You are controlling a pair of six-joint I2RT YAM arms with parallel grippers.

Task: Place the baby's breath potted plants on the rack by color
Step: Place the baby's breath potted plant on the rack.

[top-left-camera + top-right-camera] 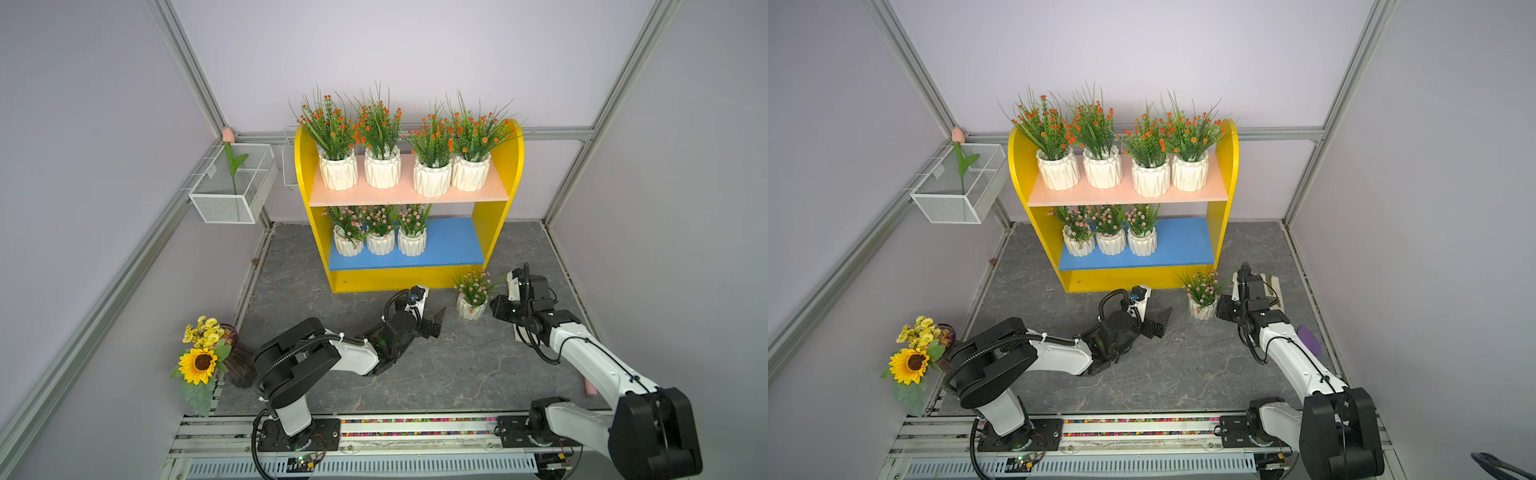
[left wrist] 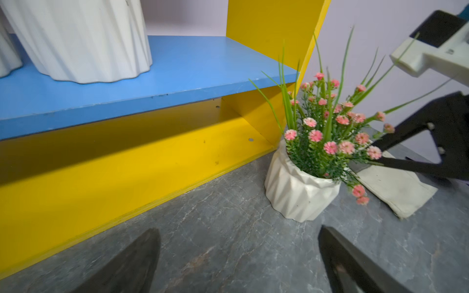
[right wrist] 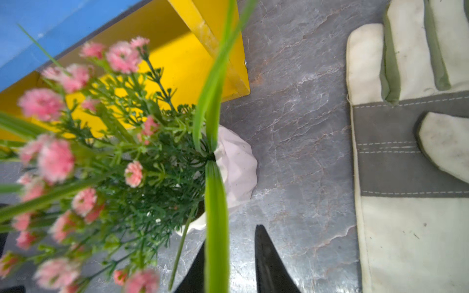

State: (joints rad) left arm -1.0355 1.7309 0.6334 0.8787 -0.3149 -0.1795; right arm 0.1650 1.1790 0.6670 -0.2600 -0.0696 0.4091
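Seven plants (image 1: 432, 180) sit sorted on the rack (image 1: 509, 166); the last pink plant (image 1: 471, 297) stands on the surface (image 1: 415, 374). Left claw (image 2: 239, 237) spread; right claw (image 3: 229, 241) narrow beside it, grip unclear.

Whole scene's viewed steeply from above in both top views; the pink-flowered pot (image 2: 299, 192) is shared close-up by both wrist views.

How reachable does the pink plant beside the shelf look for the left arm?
Probably yes: the open left gripper points toward the pink plant across bare tabletop. The right gripper reaches into its sprigs from the other side, so crowding is possible.
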